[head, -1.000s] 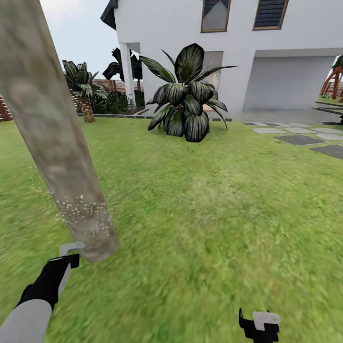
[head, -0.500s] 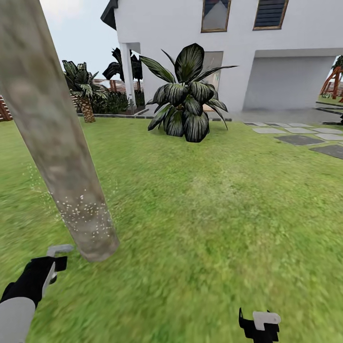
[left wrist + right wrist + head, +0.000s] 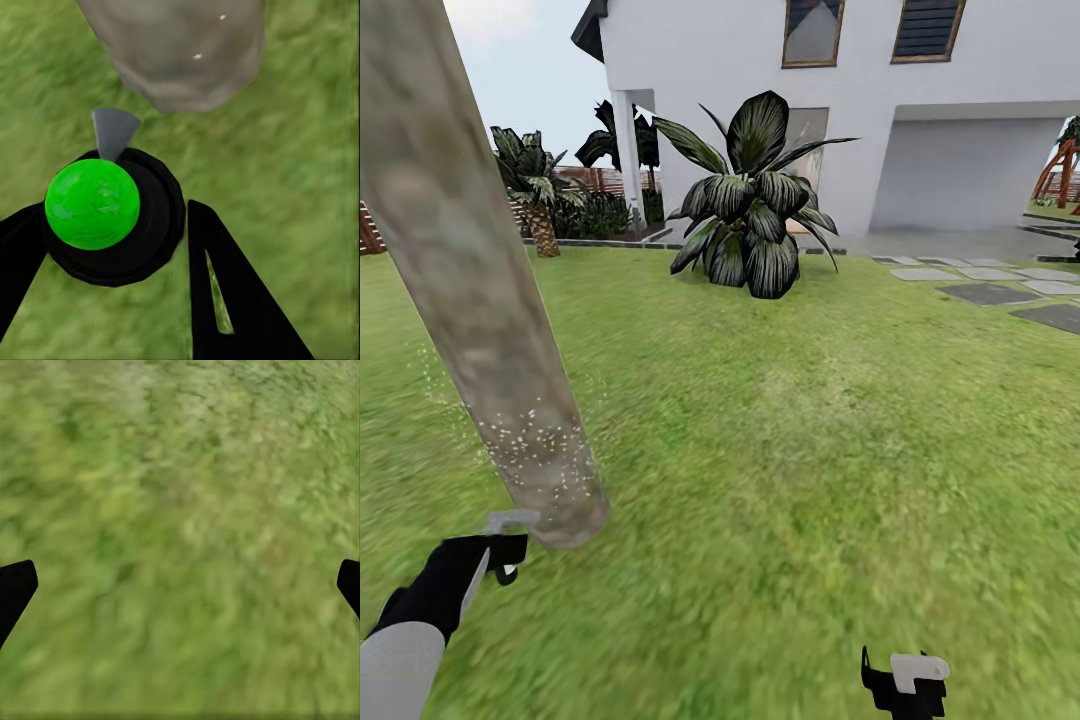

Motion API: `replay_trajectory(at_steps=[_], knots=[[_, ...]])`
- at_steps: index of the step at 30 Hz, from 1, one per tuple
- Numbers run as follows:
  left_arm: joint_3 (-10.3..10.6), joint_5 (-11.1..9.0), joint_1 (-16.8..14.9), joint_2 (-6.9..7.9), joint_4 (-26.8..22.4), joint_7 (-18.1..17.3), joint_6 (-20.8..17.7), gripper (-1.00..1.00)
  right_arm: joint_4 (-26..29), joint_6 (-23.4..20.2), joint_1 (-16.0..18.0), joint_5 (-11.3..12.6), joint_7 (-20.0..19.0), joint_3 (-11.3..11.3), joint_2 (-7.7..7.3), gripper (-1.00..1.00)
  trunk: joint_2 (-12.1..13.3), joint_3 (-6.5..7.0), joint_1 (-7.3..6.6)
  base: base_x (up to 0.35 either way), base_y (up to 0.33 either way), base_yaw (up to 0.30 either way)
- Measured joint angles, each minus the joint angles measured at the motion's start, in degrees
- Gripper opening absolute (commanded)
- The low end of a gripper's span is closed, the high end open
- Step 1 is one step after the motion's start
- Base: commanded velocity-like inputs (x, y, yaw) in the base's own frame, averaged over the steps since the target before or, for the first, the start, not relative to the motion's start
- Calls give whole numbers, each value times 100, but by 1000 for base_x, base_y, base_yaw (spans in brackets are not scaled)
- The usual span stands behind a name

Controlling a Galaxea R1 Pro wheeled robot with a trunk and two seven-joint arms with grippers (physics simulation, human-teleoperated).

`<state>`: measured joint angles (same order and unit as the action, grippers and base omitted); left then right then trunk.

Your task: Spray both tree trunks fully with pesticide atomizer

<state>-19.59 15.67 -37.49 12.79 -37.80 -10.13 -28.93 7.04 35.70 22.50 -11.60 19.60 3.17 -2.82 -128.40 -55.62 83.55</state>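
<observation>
A thick mottled grey-brown tree trunk (image 3: 470, 280) leans up from the lawn (image 3: 810, 430) at the left of the head view. White pesticide specks (image 3: 535, 440) dot its lower part, and a few float just left of it. My left gripper (image 3: 490, 562) is shut on the pesticide atomizer (image 3: 508, 521), just short of the trunk's base. In the left wrist view the atomizer (image 3: 94, 204) has a green ball on a black body between the black fingers (image 3: 225, 292). Its grey nozzle (image 3: 112, 131) points at the trunk base (image 3: 180, 52). My right gripper (image 3: 905, 682) hangs open over grass (image 3: 180, 540).
A big dark-leaved bush (image 3: 750, 210) stands mid-lawn before the white house (image 3: 920, 150). A small palm (image 3: 540, 200) and a brown slat fence (image 3: 600, 180) lie far left. Grey stepping stones (image 3: 985, 292) cross the grass at right.
My left gripper with the atomizer swung out to the left and low, then came back toward the trunk's base. The right arm has stayed still.
</observation>
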Motion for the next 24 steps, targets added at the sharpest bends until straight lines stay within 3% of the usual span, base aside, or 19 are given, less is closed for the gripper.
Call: replay_trajectory(at_steps=[3, 7, 14, 18, 20, 22, 24], knots=[[-15, 10, -19, -24, -111, -3, -5, -100, -1, -1, 0, 0, 0, -1, 0, 100, 0, 0, 0, 0, 0, 0], [-39, 0, 52, -27, -686, -6, -5, -100, 1, -1, 0, 0, 0, 0, -2, 100, 0, 0, 0, -106, 0, 0], [-36, -19, 81, -21, -694, -26, 54, -100, 0, -2, 0, 0, 0, -1, 0, 100, 0, 0, 0, -327, 0, 0], [-2, 12, 447, -8, -509, -113, 801, -100, 7, -2, 0, 3, -7, -1, 7, 100, 0, -1, 0, -340, 0, 0], [88, 39, 605, 8, -166, -213, 1409, -100, 10, -2, 0, 7, -13, -1, 10, 100, 0, -1, 0, -340, 0, 0], [385, 169, 712, 49, 207, -610, 1960, -100, 8, -4, 0, 8, -24, -6, 16, 100, 0, -1, 0, -340, 0, 0], [492, 345, 787, 61, 375, -1087, 2420, -100, 15, -7, 0, 2, -31, -13, 21, 100, 0, 0, 0, -340, 0, 0]])
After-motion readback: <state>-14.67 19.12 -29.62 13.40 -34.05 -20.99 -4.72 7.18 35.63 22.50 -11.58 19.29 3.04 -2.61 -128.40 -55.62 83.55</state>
